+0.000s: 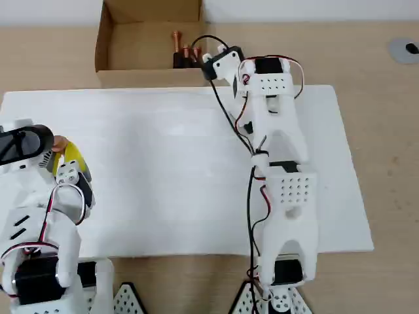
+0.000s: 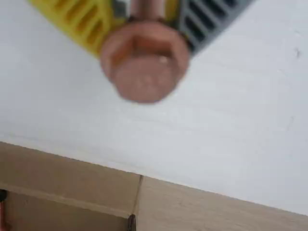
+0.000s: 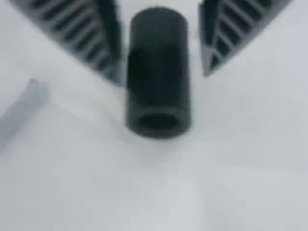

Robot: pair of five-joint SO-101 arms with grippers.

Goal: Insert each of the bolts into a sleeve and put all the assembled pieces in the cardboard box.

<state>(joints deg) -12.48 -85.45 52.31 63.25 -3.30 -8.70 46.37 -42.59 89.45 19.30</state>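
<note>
Where the left gripper (image 2: 147, 45) was clamped on the bolt (image 2: 144, 60), its yellow finger (image 2: 82, 19) and grey finger (image 2: 211, 19) pinched the shank. The copper hexagonal head stuck out past the fingertips, above the white mat (image 2: 231, 120). The right gripper (image 3: 162, 76) stood partly open around the black sleeve (image 3: 156, 72). One dark finger (image 3: 91, 38) lay just beside the sleeve, and the other finger (image 3: 231, 29) stood clear of it, with mat showing in the gap. Whether the sleeve rested on the mat could not be told. Beyond the right arm (image 1: 281, 131), the cardboard box (image 1: 105, 46) sat on the wooden table (image 1: 380, 131). It held assembled pieces (image 1: 185, 55) in the corner nearest that arm.
</note>
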